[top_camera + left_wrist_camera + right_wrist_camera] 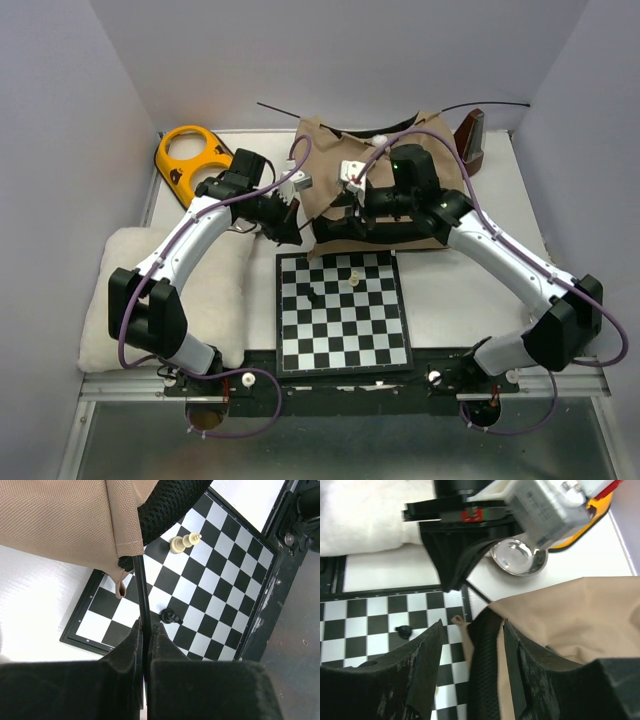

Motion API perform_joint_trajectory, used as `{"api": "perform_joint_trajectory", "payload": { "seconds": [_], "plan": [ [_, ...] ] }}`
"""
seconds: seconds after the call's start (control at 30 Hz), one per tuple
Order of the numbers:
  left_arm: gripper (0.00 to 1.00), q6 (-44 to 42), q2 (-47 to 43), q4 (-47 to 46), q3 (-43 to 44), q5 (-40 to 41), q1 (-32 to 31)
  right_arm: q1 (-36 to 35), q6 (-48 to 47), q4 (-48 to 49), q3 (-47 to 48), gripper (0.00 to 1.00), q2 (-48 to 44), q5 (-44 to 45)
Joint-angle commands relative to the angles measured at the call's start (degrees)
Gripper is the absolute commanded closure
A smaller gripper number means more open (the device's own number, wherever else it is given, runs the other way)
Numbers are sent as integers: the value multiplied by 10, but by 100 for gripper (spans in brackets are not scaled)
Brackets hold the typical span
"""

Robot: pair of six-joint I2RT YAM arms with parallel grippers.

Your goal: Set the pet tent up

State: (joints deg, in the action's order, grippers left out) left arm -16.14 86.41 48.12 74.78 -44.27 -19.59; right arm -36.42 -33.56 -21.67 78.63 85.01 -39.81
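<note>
The pet tent (385,185) lies slumped at the back of the table, tan fabric with black mesh lining; thin black pole ends stick out behind it (290,111). My left gripper (288,228) is at its front left corner. In the left wrist view it (146,626) is shut on a thin black pole (141,590) that runs up into the tan corner (65,520). My right gripper (335,222) is beside it. In the right wrist view it (472,625) is open, its fingers either side of the black mesh edge (487,665) of the tan fabric (570,615).
A chessboard (342,310) lies just in front of the tent, with a white piece (185,541) and a black piece (170,616) on it. A fluffy white cushion (120,290) is at left, a yellow holder (192,155) back left, a metal bowl (517,557) near it, and a brown object (472,140) back right.
</note>
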Motion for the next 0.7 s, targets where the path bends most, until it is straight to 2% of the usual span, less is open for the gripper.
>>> {"api": "perform_joint_trajectory", "payload": {
  "seconds": [0.0, 0.17, 0.37, 0.53, 0.67],
  "plan": [
    [100, -14, -3, -57, 11, -52, -6, -10, 57, 106, -92, 40, -60, -26],
    [100, -20, 4, -49, 15, -52, -12, -15, -125, 102, -73, 41, -40, -33],
    [100, -11, 17, -45, 30, -50, -31, -50, -311, 46, -46, 49, 0, -33],
    [100, -14, 19, -38, 37, -51, -32, -60, -390, 21, -47, 53, 28, -14],
    [100, -22, 24, -28, 44, -54, -32, -63, -413, 16, -45, 53, 44, -2]
  ]
}}
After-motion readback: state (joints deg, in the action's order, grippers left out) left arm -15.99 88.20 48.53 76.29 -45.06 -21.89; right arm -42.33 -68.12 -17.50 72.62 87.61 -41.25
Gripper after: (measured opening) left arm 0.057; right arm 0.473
